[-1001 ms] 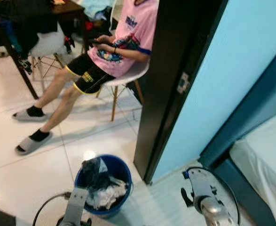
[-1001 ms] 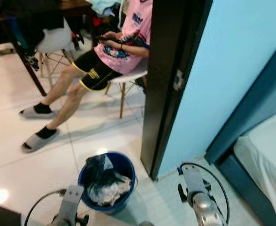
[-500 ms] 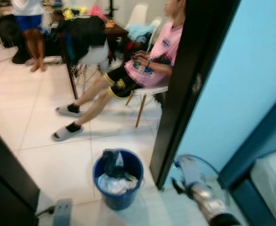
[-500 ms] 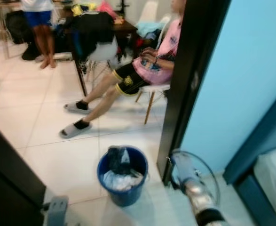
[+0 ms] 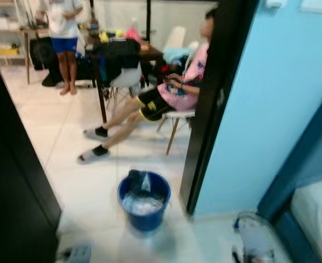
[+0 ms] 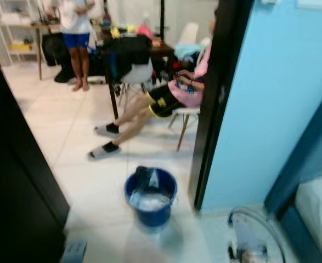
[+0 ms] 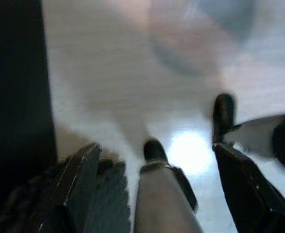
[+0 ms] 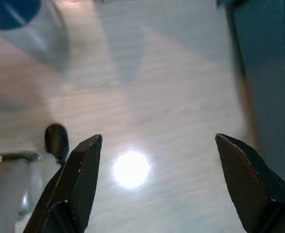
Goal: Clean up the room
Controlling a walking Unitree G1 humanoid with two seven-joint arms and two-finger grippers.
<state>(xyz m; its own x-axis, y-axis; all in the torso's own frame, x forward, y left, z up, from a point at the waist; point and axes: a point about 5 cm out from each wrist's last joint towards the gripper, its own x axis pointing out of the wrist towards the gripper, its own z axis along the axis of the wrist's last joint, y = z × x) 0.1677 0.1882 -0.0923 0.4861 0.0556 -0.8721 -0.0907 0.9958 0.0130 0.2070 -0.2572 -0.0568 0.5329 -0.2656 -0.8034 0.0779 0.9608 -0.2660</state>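
Note:
A blue bucket stands on the white tiled floor by the black door frame, with a dark bag and pale crumpled rubbish inside. Both arms hang low: the left arm sits at the lower left of the head view, the right arm at the lower right. In the left wrist view my left gripper is open over bare floor. My right gripper is open too, above the floor, with a blur of the blue bucket at the picture's edge. Neither holds anything.
A person in a pink shirt sits on a white chair, legs stretched across the floor. Another person stands at the back by a cluttered table. A dark door is at the left, a bed at the right.
The camera has lifted and pulled back, so more of the far room shows and the bucket looks smaller. Both arms sit lower in the picture. The pictures are blurred.

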